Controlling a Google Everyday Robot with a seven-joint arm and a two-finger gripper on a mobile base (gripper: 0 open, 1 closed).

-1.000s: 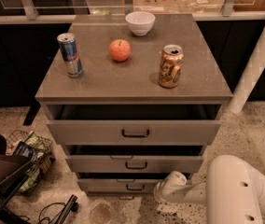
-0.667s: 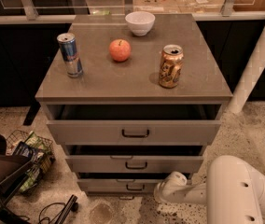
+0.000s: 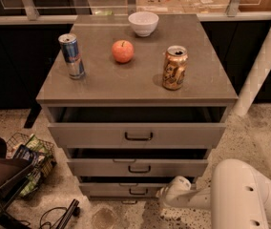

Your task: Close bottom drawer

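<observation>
The grey cabinet (image 3: 135,80) has three drawers, all standing slightly out. The bottom drawer (image 3: 121,190) is the lowest, with a flat grey front and a small dark bar handle (image 3: 138,192). Above it are the middle drawer (image 3: 135,167) and the wider top drawer (image 3: 135,135). My white arm (image 3: 240,194) reaches in from the lower right. The gripper (image 3: 166,192) is low by the floor, at the right end of the bottom drawer's front. Its tips are hidden behind the wrist.
On the cabinet top stand a blue can (image 3: 72,56), a red apple (image 3: 122,51), a gold can (image 3: 174,67) and a white bowl (image 3: 143,23). A wire basket of snack packs (image 3: 28,163) and dark gear lie on the floor at the left. A white post (image 3: 264,66) stands at the right.
</observation>
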